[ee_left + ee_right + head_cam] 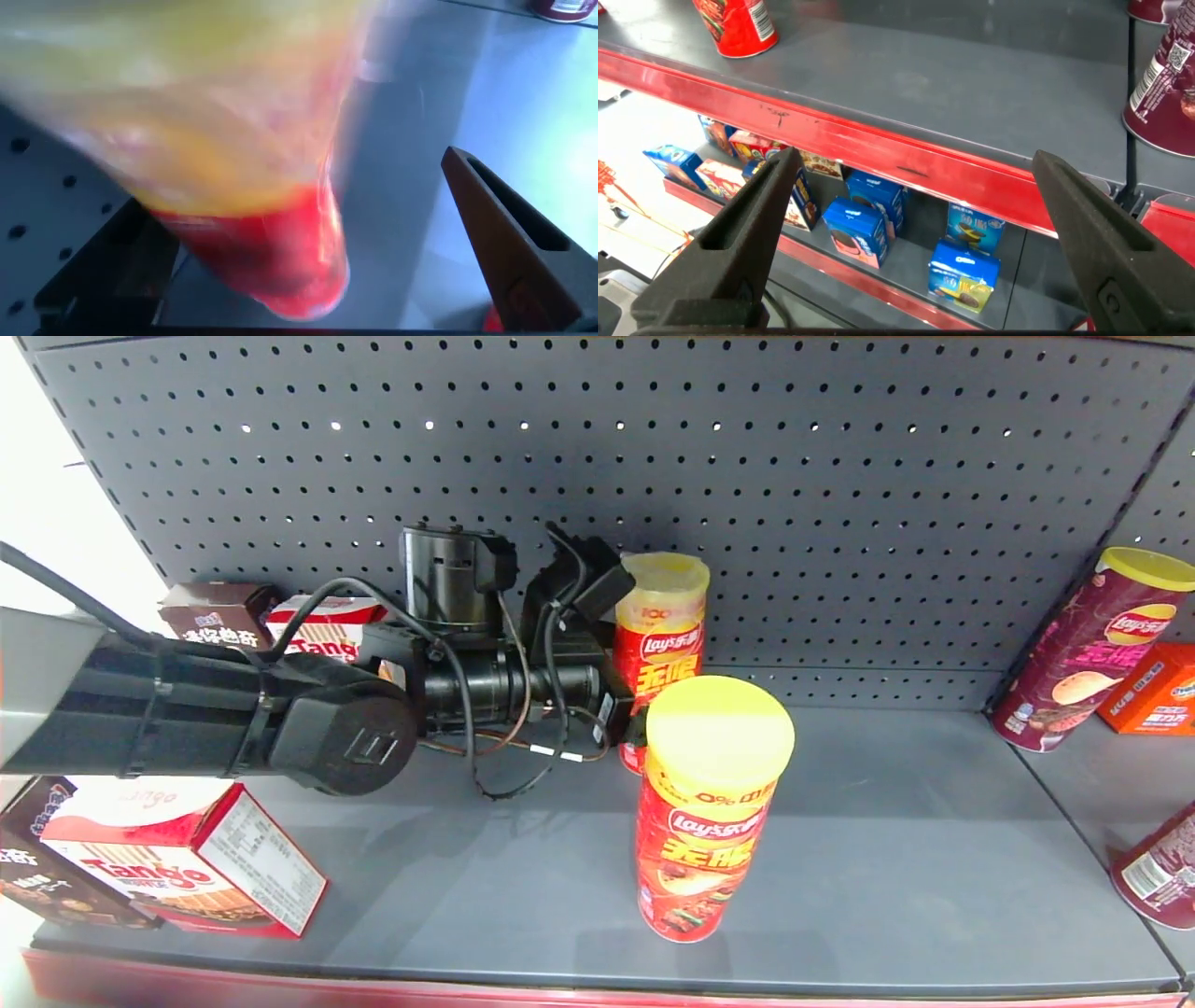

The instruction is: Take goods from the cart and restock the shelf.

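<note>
hovering nearest to me, my right gripper point(915, 159) is hanging wide open with nothing in it, just in front of the red front lip point(878, 140) of the grey metal shelf point(934, 821). close behind that lip, a tall red cardboard crisp tube with a yellow plastic lid point(714, 812) is standing upright on the shelf, well apart from the red and white wafer box point(187, 859) lying at the near left corner.

further in, my left arm is lying out across the shelf. my left gripper point(294, 191) is straddling a second red tube with a yellow lid point(661, 635), which is standing upright near the grey pegboard back wall point(840, 476). in the left wrist view the fingers point(509, 243) are standing spread and one is clear of the tube's side, so i am judging that i am not squeezing it. i cannot tell whether the other pad is touching.

i am expecting these tubes to be light and stiff, though easy to dent. they also look glossy enough to slip, and tall enough to topple at a sideways nudge. the crisps inside are likely fragile. i am reckoning the best hold is around the middle of the body, below the lid, with only gentle pressure.

at the far right, a purple tube point(1088, 653) is standing upright near the back.
</note>
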Robot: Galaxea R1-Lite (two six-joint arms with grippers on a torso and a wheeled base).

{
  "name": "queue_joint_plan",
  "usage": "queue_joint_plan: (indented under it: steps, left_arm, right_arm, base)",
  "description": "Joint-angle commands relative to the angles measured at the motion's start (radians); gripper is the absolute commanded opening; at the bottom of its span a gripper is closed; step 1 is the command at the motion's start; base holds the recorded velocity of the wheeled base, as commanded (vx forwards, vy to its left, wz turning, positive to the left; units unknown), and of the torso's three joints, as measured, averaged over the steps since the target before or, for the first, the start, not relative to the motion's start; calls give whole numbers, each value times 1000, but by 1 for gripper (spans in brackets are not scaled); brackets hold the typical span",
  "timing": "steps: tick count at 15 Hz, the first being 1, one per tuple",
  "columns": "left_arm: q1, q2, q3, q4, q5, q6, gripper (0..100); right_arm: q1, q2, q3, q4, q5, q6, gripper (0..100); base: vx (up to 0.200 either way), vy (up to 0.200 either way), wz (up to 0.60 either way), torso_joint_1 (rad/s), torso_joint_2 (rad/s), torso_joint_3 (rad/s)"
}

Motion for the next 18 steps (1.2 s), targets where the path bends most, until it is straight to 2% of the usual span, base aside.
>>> queue_joint_plan:
  steps: [1, 4, 6, 8, 9, 10, 11, 12, 14, 18]
  left_arm:
    - [1, -144, 98, 0, 65, 2, 100]
    - [-1, -240, 184, 0, 176, 5, 100]
    - [-2, -272, 219, 0, 222, 5, 100]
    - [-4, -295, 264, 0, 329, 5, 100]
    - [-2, -297, 284, -1, 370, 3, 100]
    - [-2, -297, 291, -1, 384, 3, 100]
    - [-4, -295, 313, -1, 450, 6, 100]
    - [-7, -295, 314, -1, 490, 6, 100]
    - [-28, -279, 307, -12, 539, 6, 100]
    - [-42, -188, 304, -113, 565, 12, 100]
  right_arm:
    - [0, 1, 0, 0, 0, 0, 100]
    - [0, 1, 0, 0, 0, 0, 100]
    - [0, 1, 0, 0, -1, 0, 100]
    - [0, 1, 0, 0, 0, 0, 100]
    - [0, 1, 0, 0, -1, 0, 100]
    - [0, 1, 0, 0, -1, 0, 100]
    - [0, 1, 0, 0, -1, 0, 100]
    - [0, 1, 0, 0, 0, 0, 100]
    - [0, 1, 0, 0, 0, 0, 100]
    - [0, 1, 0, 0, 0, 0, 100]
  base:
    - [0, 0, 0, 0, 0, 0]
    - [0, 0, 0, 0, 0, 0]
    - [0, 0, 0, 0, 0, 0]
    - [0, 0, 0, 0, 0, 0]
    - [0, 0, 0, 0, 0, 0]
    - [0, 0, 0, 0, 0, 0]
    - [0, 0, 0, 0, 0, 0]
    - [0, 0, 0, 0, 0, 0]
    - [0, 0, 0, 0, 0, 0]
    - [0, 0, 0, 0, 0, 0]
